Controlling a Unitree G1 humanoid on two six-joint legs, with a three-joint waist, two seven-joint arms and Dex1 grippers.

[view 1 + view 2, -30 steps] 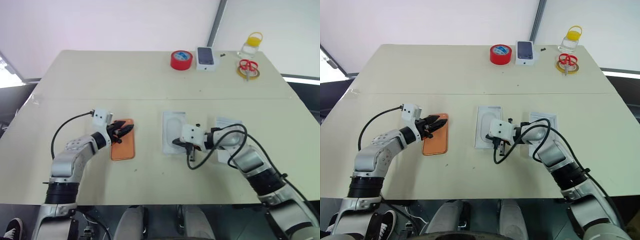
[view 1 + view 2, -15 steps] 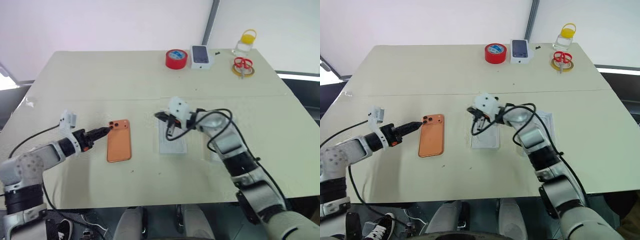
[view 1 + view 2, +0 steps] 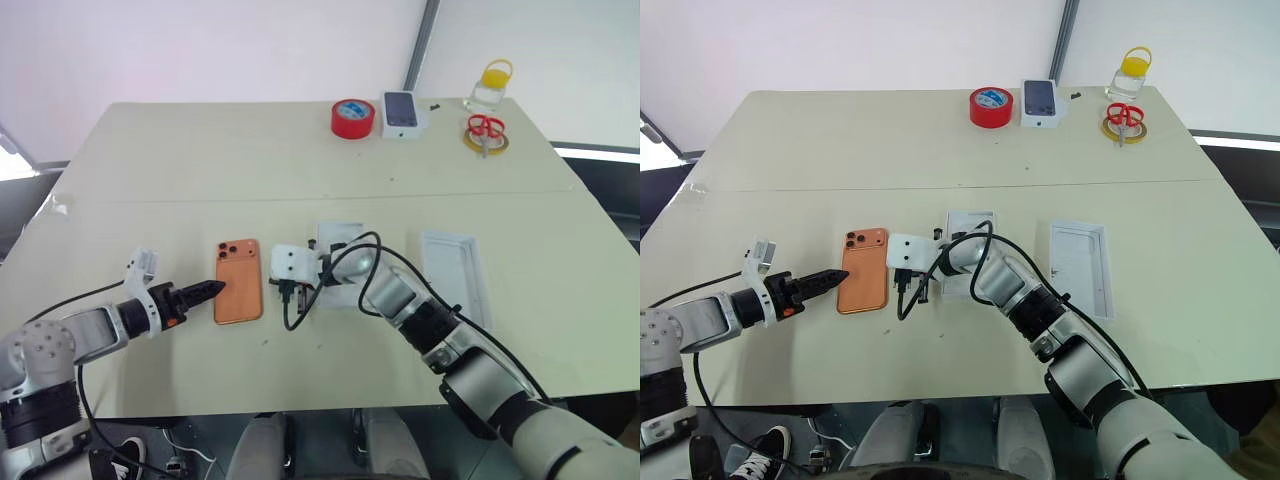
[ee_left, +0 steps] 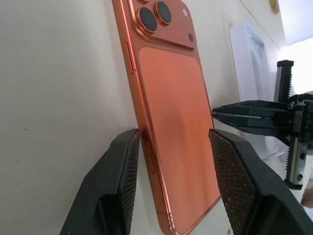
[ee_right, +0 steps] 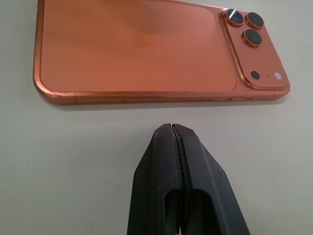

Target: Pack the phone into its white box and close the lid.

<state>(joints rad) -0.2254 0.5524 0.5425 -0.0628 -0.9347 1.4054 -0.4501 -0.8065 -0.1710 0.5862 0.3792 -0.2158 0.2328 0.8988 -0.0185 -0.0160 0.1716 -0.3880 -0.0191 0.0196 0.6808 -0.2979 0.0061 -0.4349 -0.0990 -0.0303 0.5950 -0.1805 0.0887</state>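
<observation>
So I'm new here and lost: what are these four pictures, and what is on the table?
Two pictures come from the robot's head, looking down over its two arms. The other two come from a camera on each wrist, looking along that arm's black two-fingered tool.

On the table lies the phone, orange, back up. The left tool, open, points at its near left edge. The right tool, shut, points at its other long edge without touching. Nothing is held.

Beside the right arm lie a white tray and the lid. At the far edge: red tape, a dark-screened phone, scissors, a small bottle.
</observation>
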